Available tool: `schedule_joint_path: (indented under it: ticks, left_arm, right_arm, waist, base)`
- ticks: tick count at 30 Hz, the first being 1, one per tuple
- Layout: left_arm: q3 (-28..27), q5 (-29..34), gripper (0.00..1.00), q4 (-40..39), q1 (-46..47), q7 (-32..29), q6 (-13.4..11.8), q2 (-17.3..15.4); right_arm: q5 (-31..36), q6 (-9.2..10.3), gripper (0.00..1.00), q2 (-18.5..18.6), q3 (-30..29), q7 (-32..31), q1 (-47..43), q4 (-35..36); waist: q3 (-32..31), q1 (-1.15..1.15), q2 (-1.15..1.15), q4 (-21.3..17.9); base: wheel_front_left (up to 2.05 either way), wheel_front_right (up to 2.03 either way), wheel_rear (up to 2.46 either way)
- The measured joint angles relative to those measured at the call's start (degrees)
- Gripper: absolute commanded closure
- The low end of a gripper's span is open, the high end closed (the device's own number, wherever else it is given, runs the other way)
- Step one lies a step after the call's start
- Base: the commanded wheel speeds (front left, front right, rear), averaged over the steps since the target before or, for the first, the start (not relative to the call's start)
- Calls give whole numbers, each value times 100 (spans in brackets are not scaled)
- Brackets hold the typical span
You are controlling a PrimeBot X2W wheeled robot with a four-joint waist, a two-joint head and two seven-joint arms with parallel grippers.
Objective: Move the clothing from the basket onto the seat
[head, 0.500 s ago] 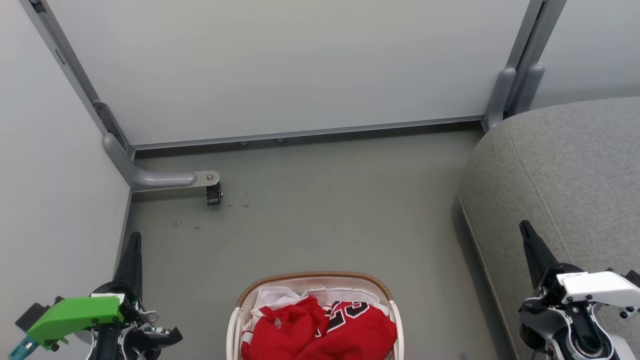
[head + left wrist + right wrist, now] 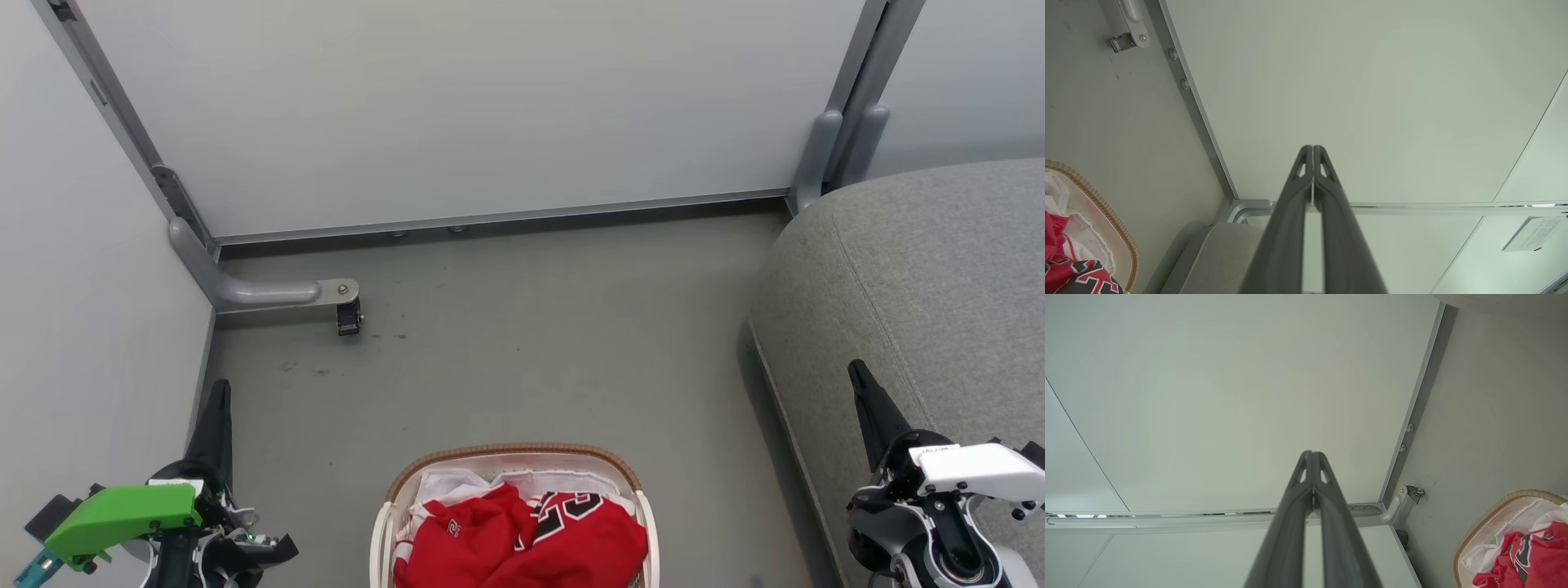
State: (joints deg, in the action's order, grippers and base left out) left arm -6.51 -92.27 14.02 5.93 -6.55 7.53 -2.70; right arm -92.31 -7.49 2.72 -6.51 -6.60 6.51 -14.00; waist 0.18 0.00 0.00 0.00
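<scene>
Pre-grasp | my left gripper (image 2: 218,400), right gripper (image 2: 860,382): fingers pressed together, empty | next: open one, reach red jerseys (image 2: 522,539) (heaped in laundry basket (image 2: 510,451)), carry to grey sofa (image 2: 922,278).

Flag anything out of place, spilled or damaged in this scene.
Nothing stands out. The red jerseys lie crumpled inside the upright basket, none spilled on the floor; the sofa looks intact.

The near part of the basket (image 2: 514,450) and the clothing (image 2: 522,547) is cut off; the seat (image 2: 922,269) runs out at the right.
</scene>
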Motion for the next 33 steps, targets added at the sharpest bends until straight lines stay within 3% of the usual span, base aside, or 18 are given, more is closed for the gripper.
schedule_joint_path:
  ticks: [16, 17, 27, 33]
  left_arm:
    - [0, 0, 100, 0, 0, 0, 0, 0]
    - [1, 1, 0, 20, -5, 2, 0, 3]
    - [53, 86, 0, 290, -183, 167, 0, 33]
    - [71, 664, 0, 328, -175, 332, 0, -20]
  right_arm:
    - [0, 0, 100, 0, 0, 0, 0, 0]
    - [1, 0, 0, -5, 0, 0, -2, -22]
    - [178, 2, 0, -8, 125, 147, -146, -180]
    - [782, 2, 0, 123, 280, 328, -112, -175]
  waist:
    - [0, 0, 0, 0]
    - [0, 0, 0, 0]
    - [15, 0, 0, -1]
    - [37, 0, 0, -4]
  base:
    - [0, 0, 0]
    - [0, 0, 0]
    - [0, 0, 0]
    - [0, 0, 0]
